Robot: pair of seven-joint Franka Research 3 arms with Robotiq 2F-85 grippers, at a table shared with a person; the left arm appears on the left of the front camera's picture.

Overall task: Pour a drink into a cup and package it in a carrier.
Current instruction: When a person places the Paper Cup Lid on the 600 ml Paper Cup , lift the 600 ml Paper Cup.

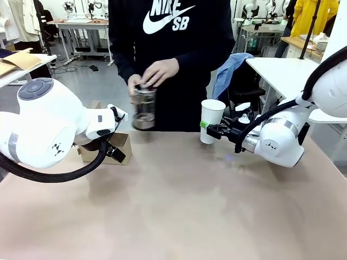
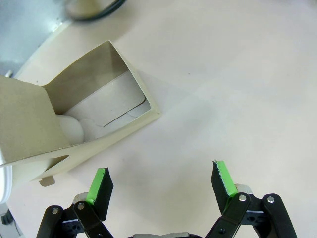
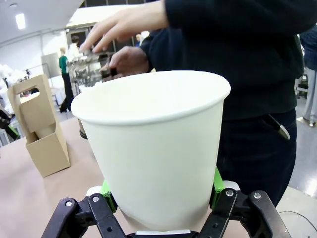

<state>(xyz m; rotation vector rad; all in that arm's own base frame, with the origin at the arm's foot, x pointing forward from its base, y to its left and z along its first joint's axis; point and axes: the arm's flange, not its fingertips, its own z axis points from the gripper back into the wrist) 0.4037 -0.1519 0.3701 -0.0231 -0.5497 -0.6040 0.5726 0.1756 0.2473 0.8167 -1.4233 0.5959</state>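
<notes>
Step in hand: pouring judged not yet begun; the drink point(image 1: 143, 123) was held in its carafe point(image 1: 144, 105) by the person's hands point(image 1: 158, 72), placed at its top.
Cup point(image 1: 211, 120): held upright and unlidded above the bench point(image 1: 179, 206), pinched low on its wall by the right jaws.
Left jaws: spread wide, nothing between them, just beside the carrier point(image 2: 99, 114).
Next move: the carafe would need tipping over the open cup, with the cup held steady.
Obstruction: the carafe and hands were placed between cup and carrier; a white object was noted in one compartment.
</notes>
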